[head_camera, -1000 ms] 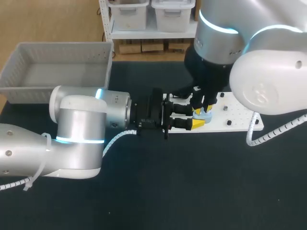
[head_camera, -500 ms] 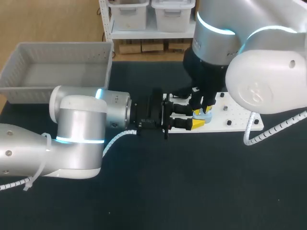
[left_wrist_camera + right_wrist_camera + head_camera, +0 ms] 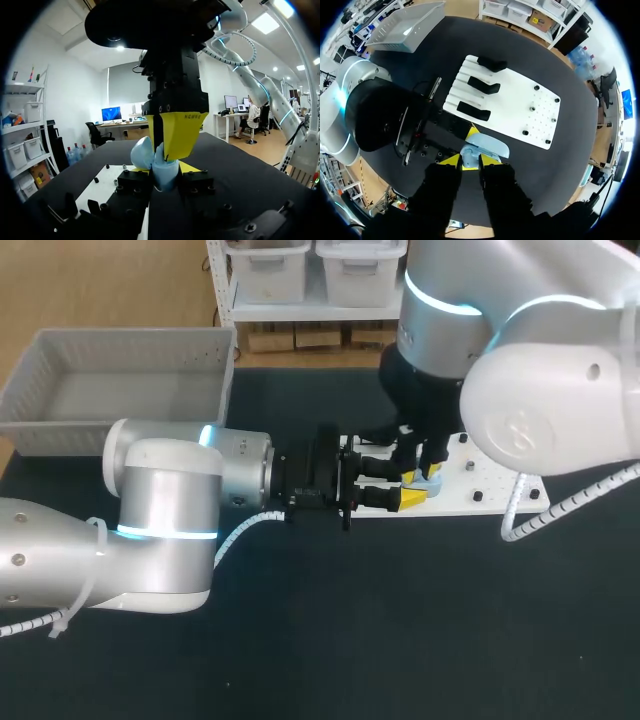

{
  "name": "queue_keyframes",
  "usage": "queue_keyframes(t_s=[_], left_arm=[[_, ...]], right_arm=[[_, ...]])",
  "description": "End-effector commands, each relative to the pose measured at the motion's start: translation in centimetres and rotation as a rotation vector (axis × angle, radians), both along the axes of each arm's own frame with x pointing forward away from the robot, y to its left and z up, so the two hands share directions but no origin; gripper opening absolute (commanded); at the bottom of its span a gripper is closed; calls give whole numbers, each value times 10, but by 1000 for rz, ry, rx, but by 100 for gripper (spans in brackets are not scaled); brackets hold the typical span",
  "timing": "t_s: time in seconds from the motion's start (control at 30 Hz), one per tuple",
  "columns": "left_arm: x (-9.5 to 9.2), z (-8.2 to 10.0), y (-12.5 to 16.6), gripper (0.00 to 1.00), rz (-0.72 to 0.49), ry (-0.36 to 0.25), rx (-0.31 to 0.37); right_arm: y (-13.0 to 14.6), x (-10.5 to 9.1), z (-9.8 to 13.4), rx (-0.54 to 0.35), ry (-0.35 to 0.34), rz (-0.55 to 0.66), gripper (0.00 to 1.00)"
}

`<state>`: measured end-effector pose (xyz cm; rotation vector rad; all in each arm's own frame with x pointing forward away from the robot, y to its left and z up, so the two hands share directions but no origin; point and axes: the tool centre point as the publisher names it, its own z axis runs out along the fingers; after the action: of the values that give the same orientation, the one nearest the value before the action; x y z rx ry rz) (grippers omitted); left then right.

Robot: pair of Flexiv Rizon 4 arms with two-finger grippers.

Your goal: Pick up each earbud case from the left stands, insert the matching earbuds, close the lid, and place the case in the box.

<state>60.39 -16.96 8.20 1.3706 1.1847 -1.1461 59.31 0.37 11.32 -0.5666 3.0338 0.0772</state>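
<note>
Black table (image 3: pixel 400 640), right arm (image 3: pixel 540 390) edged left, earbud case (image 3: pixel 431 483) still gripped.

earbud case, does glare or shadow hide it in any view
Head view: no glare, but the right gripper covers most of the earbud case. Left wrist view: bright room behind, case itself evenly lit. Right wrist view: evenly lit, plainly visible.

Case (image 3: pixel 487 144) lt blue; board (image 3: pixel 517 95) white (stands (image 3: pixel 473 111) blk); table (image 3: pixel 400 620) blk; box (image 3: pixel 130 338) grey.
</note>
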Motion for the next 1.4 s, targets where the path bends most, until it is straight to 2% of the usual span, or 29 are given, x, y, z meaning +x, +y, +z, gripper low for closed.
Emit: queue_keyframes(t_s=[0.03,0.27,0.4,0.5,0.6,0.77,0.87,1.0,1.4], left_arm=[[-2,-1,0,0,7,-5,-5],[-2,-1,0,0,7,-5,-5],[-2,-1,0,0,7,-5,-5],[-2,-1,0,0,7,-5,-5],[-2,-1,0,0,7,-5,-5],[-2,-1,0,0,7,-5,-5],[-2,-1,0,0,7,-5,-5],[-2,-1,0,0,7,-5,-5],[-2,-1,0,0,7,-5,-5]], right_arm=[[-2,-5,6,18,8,13,100],[-7,-15,28,52,-6,25,100],[-11,-10,42,75,-44,-10,100],[-17,4,45,69,-104,-119,100],[-24,22,48,53,-210,-255,100],[-38,46,42,61,-271,-427,100],[-49,59,33,31,-276,-479,100],[-63,68,19,13,-237,-511,100],[-68,65,-4,-5,-174,-502,100]])
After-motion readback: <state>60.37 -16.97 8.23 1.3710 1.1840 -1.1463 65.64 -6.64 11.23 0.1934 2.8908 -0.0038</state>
